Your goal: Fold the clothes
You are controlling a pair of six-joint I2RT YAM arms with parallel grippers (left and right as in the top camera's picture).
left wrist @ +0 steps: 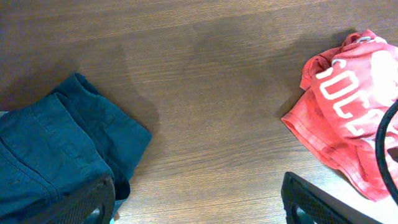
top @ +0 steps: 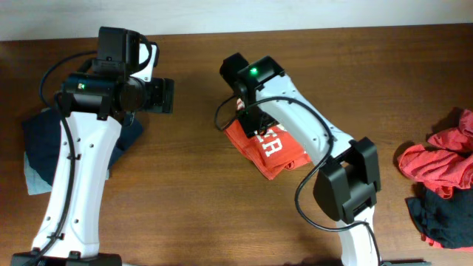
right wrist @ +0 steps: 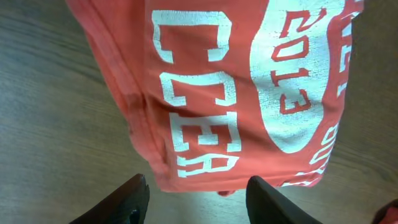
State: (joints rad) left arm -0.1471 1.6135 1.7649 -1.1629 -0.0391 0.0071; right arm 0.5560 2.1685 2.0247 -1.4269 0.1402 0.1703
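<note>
The folded red shirt (top: 275, 153) lies in the middle of the surface (top: 192, 185). The right jaws hang just over it, half open, holding nothing. The left jaws are open and empty too, near the blue jeans (top: 38, 137) at 9 o'clock.

The counter (top: 192, 199) is brown wood with fine, straight grain, matt with a faint sheen. The red shirt (top: 275, 151) is soft knit cloth, and its white print (right wrist: 264, 93) is cracked and worn. The dark blue garment (left wrist: 56, 155) is sturdier woven cloth with stitched seams. The arm shells (top: 81, 170) are smooth, glossy white plastic. The right gripper (right wrist: 198, 183) is matt black plastic.
</note>
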